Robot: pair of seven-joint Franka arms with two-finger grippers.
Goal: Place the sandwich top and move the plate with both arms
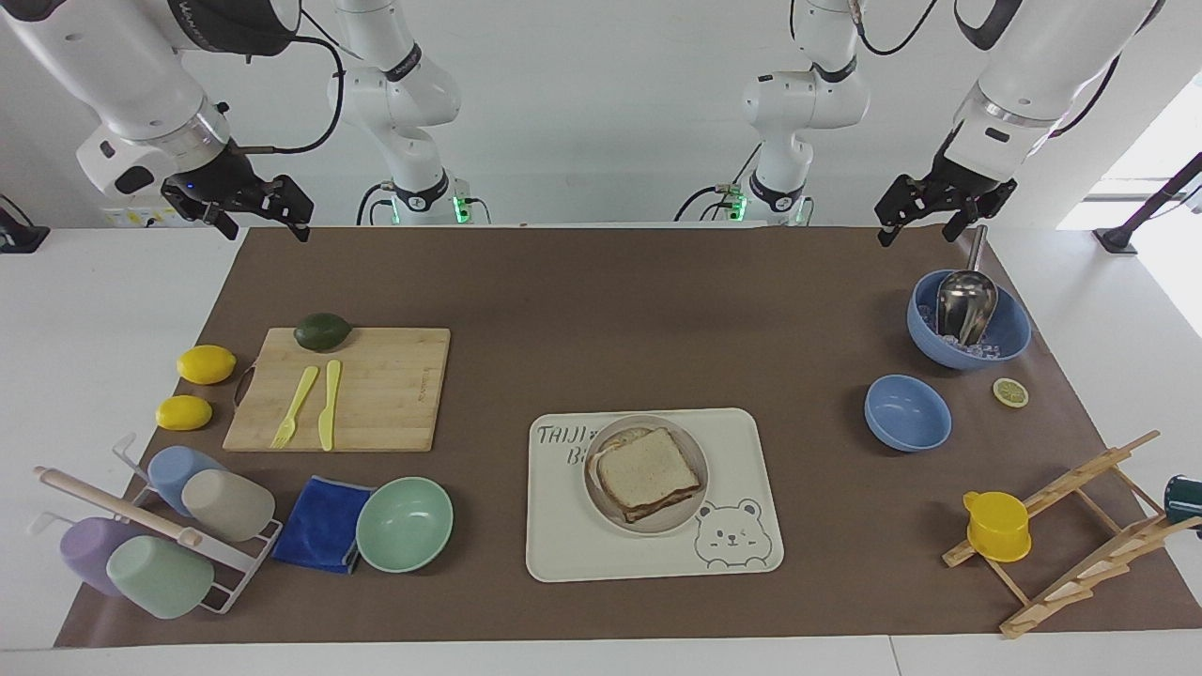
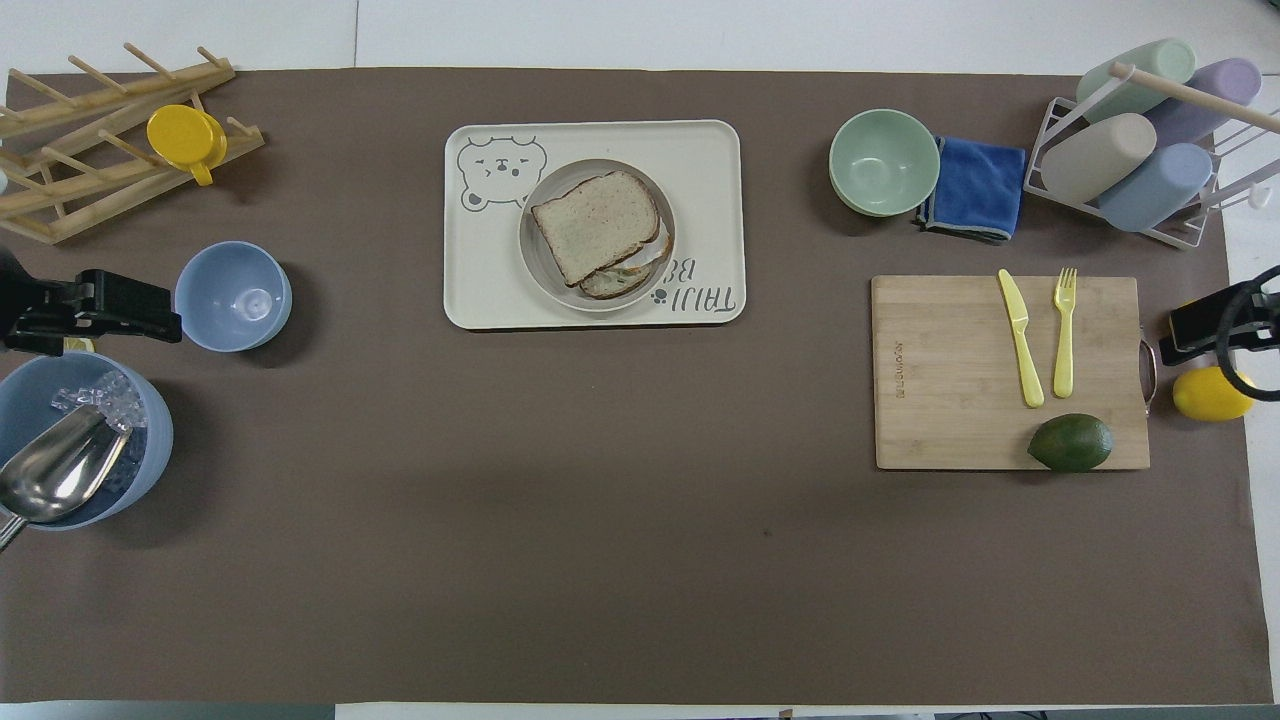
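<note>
- Bread slice (image 1: 649,469) lies on top of the sandwich on the plate (image 1: 697,507); the plate sits on the bear-print tray (image 1: 563,554).
- Right gripper (image 1: 258,214) hangs empty in the air, well apart from the tray, toward the right arm's end of the table; its fingers look spread.
- Left gripper (image 1: 925,214) hangs empty, well apart from the tray, over the mat's edge by the blue ice bowl (image 1: 1009,340); fingers apart.
</note>
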